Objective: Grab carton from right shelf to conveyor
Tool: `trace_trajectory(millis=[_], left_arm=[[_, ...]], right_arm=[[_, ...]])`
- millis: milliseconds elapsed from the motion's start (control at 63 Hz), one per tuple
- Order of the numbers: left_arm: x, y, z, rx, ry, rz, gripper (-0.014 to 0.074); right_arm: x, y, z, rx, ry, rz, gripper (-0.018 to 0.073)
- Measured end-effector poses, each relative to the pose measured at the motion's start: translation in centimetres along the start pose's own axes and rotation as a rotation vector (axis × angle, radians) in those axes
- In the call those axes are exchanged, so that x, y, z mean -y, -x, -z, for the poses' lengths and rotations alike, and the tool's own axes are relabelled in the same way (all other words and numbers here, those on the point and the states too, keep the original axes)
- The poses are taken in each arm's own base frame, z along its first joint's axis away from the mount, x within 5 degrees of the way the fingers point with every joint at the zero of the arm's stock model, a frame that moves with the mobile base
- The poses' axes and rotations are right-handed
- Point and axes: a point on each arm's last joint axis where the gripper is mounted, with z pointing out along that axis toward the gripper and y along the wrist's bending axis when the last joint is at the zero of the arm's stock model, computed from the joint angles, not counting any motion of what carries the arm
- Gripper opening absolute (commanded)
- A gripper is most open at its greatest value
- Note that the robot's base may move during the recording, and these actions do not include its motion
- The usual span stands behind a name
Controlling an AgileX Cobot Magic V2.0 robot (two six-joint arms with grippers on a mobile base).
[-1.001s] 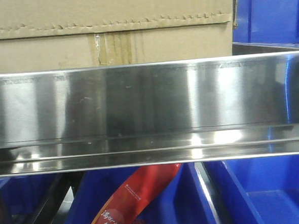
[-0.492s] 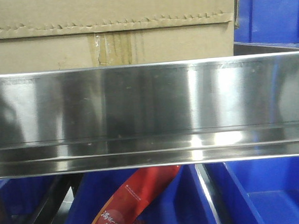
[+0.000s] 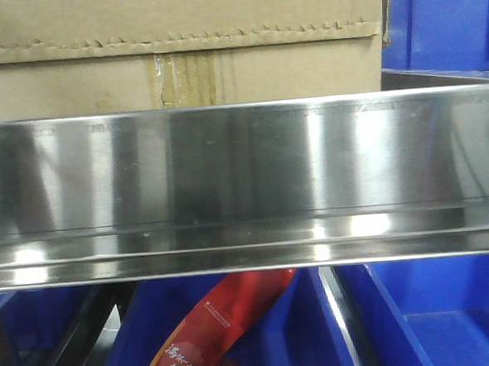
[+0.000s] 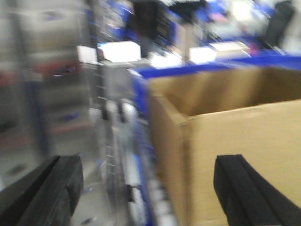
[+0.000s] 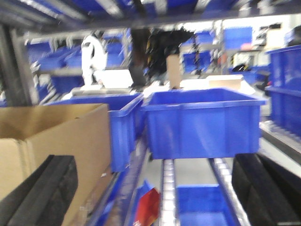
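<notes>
Carton [image 3: 178, 46], front view: sits on the right shelf [image 3: 243, 166] behind its rail, long side running along the rail; no fingers in sight.
Left wrist view: left fingers [image 4: 47, 188] spread wide apart; carton's near corner stands between them, its body ahead and toward the right-hand finger (picture blurred).
Right wrist view: right fingers [image 5: 42, 193] apart too; carton off to their left, blue bin [image 5: 202, 122] dead ahead.
Nearer arm: left, by my judgement; carton lies between the two arms.
</notes>
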Motion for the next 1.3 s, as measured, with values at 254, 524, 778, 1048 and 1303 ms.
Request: trace_trajectory(millis=[254, 524, 778, 1048, 1303], left_arm=[[3.3, 5.5, -5.9, -0.108, -0.249, -0.05, 0.0475], [5.0, 10.1, -15.4, -0.355, -0.175, 0.082, 0.0475], [2.8, 11.0, -21.3, -0.551, 0.008, 0.122, 0.0475], [0.9, 9.1, -25.6, -0.643, 0.095, 0.138, 0.0475], [1.4, 6.2, -28.8, -0.734, 0.107, 0.12, 0.0475]], right_arm=[[-2.5, 4.8, -5.3, -0.167, 0.186, 0.02, 0.0568], [-6.0, 9.3, -14.7, -0.448, 0.281, 0.055, 0.0568], [-7.7, 11.4, -21.8, -0.621, 0.265, 0.042, 0.0568], [-8.4, 7.5, -28.6, -0.766, 0.166, 0.072, 0.0568], [-8.9, 3.6, -31.7, -0.866, 0.151, 0.069, 0.0568]])
